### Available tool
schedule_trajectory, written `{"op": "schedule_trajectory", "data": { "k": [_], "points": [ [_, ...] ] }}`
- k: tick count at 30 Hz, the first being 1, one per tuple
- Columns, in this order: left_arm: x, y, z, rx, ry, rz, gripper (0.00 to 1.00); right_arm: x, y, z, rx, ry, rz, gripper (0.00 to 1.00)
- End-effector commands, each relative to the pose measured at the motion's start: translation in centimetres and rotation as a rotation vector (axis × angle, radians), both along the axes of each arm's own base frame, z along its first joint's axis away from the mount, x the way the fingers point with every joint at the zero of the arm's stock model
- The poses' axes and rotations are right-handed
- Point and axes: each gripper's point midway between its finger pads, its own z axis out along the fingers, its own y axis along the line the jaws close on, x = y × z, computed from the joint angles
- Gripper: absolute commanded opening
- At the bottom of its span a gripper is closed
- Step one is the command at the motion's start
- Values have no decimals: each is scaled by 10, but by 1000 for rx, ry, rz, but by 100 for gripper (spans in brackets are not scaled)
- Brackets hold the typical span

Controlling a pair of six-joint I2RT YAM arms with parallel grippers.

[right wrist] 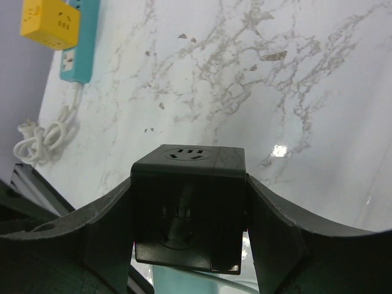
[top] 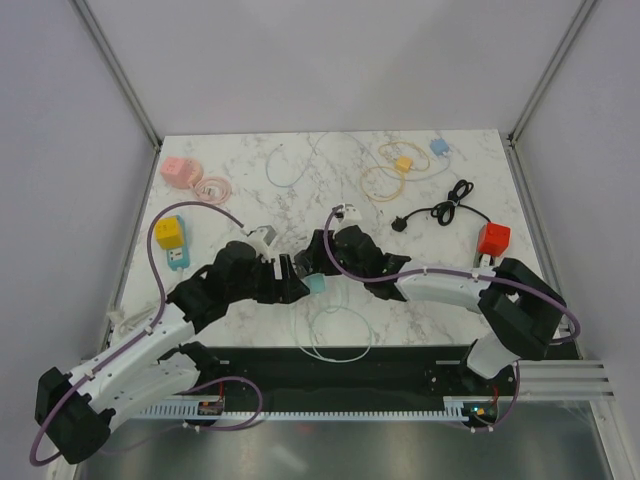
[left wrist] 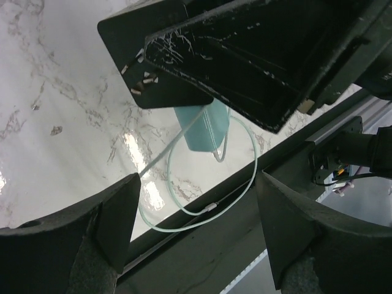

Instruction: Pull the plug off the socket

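— where is the socket?
— in my right pincer (right wrist: 190, 205). its two fingers press on opposite sides of the black socket cube (right wrist: 188, 158), clamped onto it. the cube hangs above the table (right wrist: 294, 73), around the middle and toward the near edge.
— and the plug?
— the teal plug (left wrist: 201, 130) sits right under the cube, against its lower side. from my left wrist i see it poking out below the black block, with a pale cable (left wrist: 202, 222) looping on the table beside it. whether it is seated in the cube or only touching it, i cannot tell.
— what about your left pincer?
— my left pincer (left wrist: 196, 202) stands wide open and holds nothing. it faces the cube and the plug, with both fingers clear of them.
— anything else around?
— over on my left a yellow cube (right wrist: 52, 21) sits on a blue power strip (right wrist: 79, 46), well apart from all this.
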Motion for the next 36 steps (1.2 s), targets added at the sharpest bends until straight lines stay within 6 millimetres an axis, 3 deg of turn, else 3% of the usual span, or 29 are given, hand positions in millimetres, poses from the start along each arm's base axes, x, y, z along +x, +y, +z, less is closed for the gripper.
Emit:
{"op": "schedule_trajectory", "data": {
  "k": [1, 5, 10, 16, 22, 23, 25, 26, 28, 32, 36],
  "points": [
    [15, -17, 30, -53, -122, -76, 83, 1, 14, 60, 174, -104, 48, 0],
    [18, -24, 26, -71, -96, -67, 84, -3, 11, 85, 263, -114, 33, 0],
    [23, -27, 24, -96, -72, -29, 77, -7, 10, 94, 357, -82, 4, 0],
    [27, -36, 33, -207, -71, 13, 64, -11, 16, 89, 401, -57, -10, 0],
    [27, -38, 20, -207, -18, 38, 54, -14, 16, 93, 430, -64, -49, 0],
    [27, -37, 19, -206, -12, 42, 45, -16, 17, 93, 441, -56, -57, 0],
    [29, -35, 17, -208, -11, 67, 37, -14, 14, 93, 455, -58, -89, 0],
    [31, -34, 18, -208, -17, 79, 24, -14, 12, 88, 461, -45, -104, 0],
    [31, -32, 16, -202, -17, 87, 2, -10, 8, 87, 475, -52, -146, 0],
    [27, -32, 8, -200, 9, 84, 2, 5, -8, 81, 463, -86, -270, 0],
    [15, -36, 2, -237, 27, 34, 2, 37, -29, 80, 390, -118, -394, 0]
  ]
}}
